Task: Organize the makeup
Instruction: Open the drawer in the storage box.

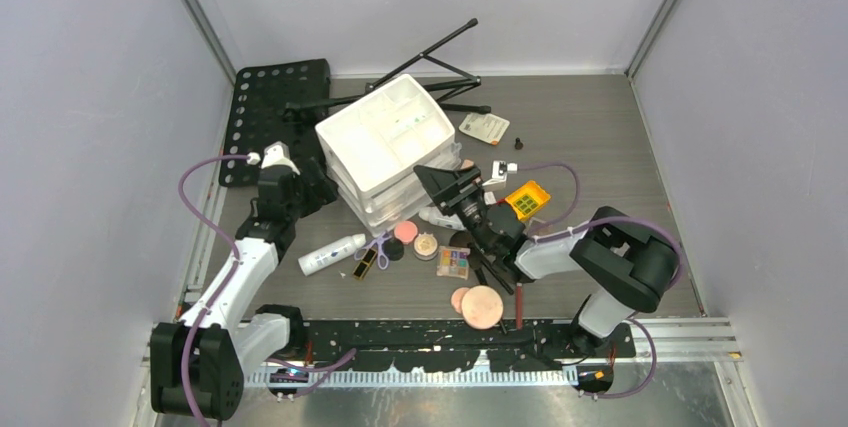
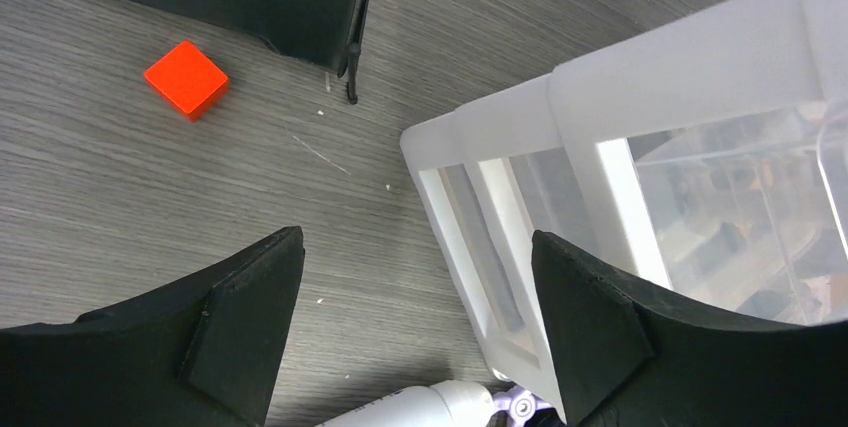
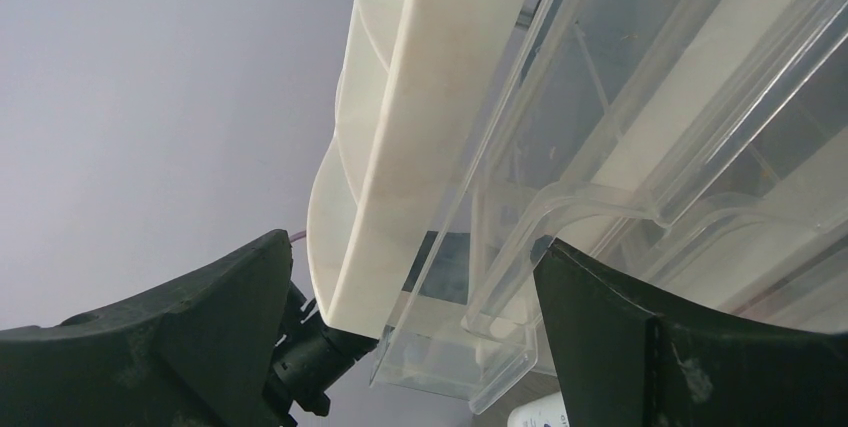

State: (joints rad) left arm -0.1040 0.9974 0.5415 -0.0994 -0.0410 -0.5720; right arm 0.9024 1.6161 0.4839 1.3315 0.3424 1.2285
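Left hand point(image 2: 415, 277) released, empty; red block point(image 2: 186, 78) seen only by its wrist camera. Right hand point(image 3: 415, 297) released, at drawer point(image 3: 560, 247) front.

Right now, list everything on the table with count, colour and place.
drawer organiser: one, white and clear, centre
compacts: at least four, peach, pink, tan, before organiser
eyeshadow palette: one, multicolour, beside compacts
bottles: two, white, one lying left of compacts, one behind them by right gripper
lipstick: one, black-gold, beside bottle
yellow box: one, right of organiser
perforated board: one, black, far left
red cube: one, near perforated board
folding stand: one, black, behind organiser
packet: one, white, beyond yellow box
left gripper: open, black, at organiser's corner
right gripper: open, black, at organiser's front
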